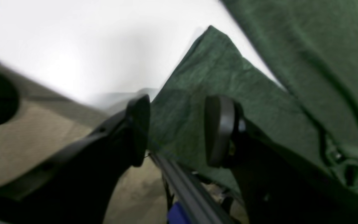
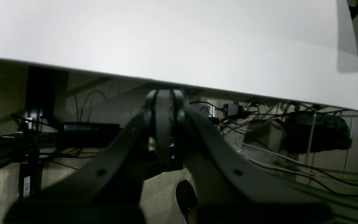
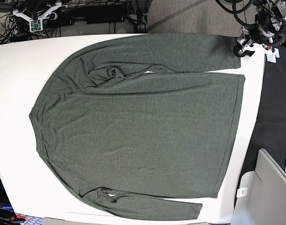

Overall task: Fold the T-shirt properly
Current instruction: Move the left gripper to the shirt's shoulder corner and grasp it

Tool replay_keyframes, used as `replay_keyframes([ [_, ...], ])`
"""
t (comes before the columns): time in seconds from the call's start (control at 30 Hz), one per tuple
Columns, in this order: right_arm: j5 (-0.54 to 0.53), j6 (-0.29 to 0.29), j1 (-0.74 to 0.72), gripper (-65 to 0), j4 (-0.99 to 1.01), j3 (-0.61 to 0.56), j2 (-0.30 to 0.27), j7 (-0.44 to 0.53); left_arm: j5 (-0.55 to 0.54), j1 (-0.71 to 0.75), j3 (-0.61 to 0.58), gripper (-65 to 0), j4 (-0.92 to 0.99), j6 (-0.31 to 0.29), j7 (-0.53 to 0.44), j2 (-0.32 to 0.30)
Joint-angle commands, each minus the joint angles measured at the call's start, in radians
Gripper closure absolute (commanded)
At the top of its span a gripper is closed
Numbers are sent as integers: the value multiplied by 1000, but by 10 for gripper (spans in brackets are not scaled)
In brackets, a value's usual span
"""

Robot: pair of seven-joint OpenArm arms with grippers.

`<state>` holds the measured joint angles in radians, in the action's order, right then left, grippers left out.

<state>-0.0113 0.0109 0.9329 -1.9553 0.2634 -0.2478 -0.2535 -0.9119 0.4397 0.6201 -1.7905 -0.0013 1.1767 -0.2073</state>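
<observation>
The dark olive-green T-shirt [image 3: 143, 126] lies spread flat on the white table [image 3: 16, 70], both long sleeves folded in along its top and bottom edges. My left gripper [image 3: 242, 48] hovers at the far right end of the upper sleeve, by its cuff [image 3: 235, 57]. In the left wrist view that gripper [image 1: 179, 130] is open, its black pads [image 1: 221, 130] apart, with green fabric [image 1: 216, 77] showing behind the gap and nothing clamped. My right gripper [image 2: 163, 124] is shut and empty, just off the table edge [image 2: 166, 84]; in the base view it sits at the top left [image 3: 37, 21].
A black cloth [image 3: 274, 117] lies to the right of the table. A pale box [image 3: 267, 187] stands at the lower right. Cables and black gear [image 2: 315, 130] hang below the table edge on a tan carpet floor.
</observation>
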Motion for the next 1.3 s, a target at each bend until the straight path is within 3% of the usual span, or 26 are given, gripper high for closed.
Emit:
replay_keyframes([
  [0.0, 1, -9, 13, -2, -19, 7, -5, 20, -14, 3, 5, -284, -36, -4, -4, -11],
  [0.2, 1, -9, 11, -2, -19, 7, -5, 20, -8, 20, 5, -284, -76, -4, -14, -13],
  [0.53, 1, -9, 13, -2, -19, 7, -5, 20, -6, 21, -3, -284, -6, -4, -80, -14],
  [0.77, 1, -9, 13, -2, -19, 7, -5, 20, -13, 23, -6, -284, 53, -4, -74, -8],
  [1.07, 1, -9, 13, -2, -19, 6, -3, 21, -14, 54, -150, -284, 42, -4, -80, -7],
  [1.27, 1, -9, 13, -2, -19, 6, -3, 21, -16, 66, -173, -284, 28, -4, -83, -7],
])
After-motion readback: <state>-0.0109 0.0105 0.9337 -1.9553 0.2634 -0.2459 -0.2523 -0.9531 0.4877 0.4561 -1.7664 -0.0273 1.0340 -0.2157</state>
